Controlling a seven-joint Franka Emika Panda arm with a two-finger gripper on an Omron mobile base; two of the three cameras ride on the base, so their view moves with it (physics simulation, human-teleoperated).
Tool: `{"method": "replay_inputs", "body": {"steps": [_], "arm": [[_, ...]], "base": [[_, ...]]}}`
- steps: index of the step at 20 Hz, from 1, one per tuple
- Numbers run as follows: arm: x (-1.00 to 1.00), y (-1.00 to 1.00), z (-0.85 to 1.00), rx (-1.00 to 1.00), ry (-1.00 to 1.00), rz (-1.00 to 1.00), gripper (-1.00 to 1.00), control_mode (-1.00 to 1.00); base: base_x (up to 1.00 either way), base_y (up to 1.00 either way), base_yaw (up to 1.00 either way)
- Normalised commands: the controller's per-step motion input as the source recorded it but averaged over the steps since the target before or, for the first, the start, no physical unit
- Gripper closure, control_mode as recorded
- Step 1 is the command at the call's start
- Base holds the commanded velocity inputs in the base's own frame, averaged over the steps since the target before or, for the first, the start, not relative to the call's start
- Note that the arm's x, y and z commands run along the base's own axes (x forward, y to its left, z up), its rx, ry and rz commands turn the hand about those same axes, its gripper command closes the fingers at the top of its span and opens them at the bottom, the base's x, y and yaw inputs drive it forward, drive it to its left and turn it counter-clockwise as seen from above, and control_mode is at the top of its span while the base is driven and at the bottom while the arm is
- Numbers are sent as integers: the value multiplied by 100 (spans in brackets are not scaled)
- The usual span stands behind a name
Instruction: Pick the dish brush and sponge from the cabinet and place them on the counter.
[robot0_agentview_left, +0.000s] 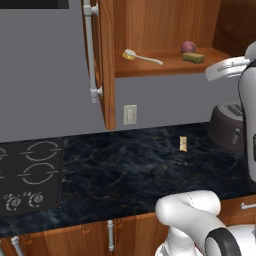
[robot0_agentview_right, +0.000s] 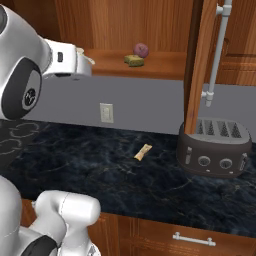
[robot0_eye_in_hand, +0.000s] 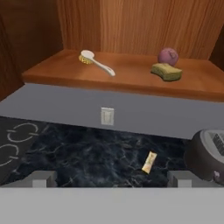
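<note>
The cabinet (robot0_agentview_left: 107, 75) stands open, its wooden shelf (robot0_eye_in_hand: 131, 81) facing my hand. The dish brush (robot0_eye_in_hand: 97, 62) lies on the shelf's left part, its white handle pointing right; it also lies there in the left base view (robot0_agentview_left: 142, 57). The sponge (robot0_eye_in_hand: 166, 72) rests on the right part, just in front of a purple-red ball (robot0_eye_in_hand: 168, 56). My gripper (robot0_eye_in_hand: 112, 178) is open and empty, out in front of the shelf and well short of both things. Below stretches the black counter (robot0_agentview_left: 125, 170).
A dark toaster (robot0_agentview_right: 214, 147) sits on the counter at the right, under the open cabinet door (robot0_agentview_right: 200, 65). A small tan oblong piece (robot0_agentview_right: 143, 152) lies mid-counter. The stovetop (robot0_agentview_left: 30, 175) is at the left. A wall outlet (robot0_agentview_left: 130, 114) sits below the shelf.
</note>
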Motion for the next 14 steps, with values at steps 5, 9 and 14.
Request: {"method": "replay_inputs", "body": {"steps": [5, 9, 14], "arm": [[46, -11, 0, 0, 7, -12, -100, -100], [46, -7, 0, 1, 5, -6, -100, -100], [31, -7, 0, 5, 1, 0, -100, -100]], "base": [[0, 0, 0], [0, 0, 0], [0, 0, 0]]}}
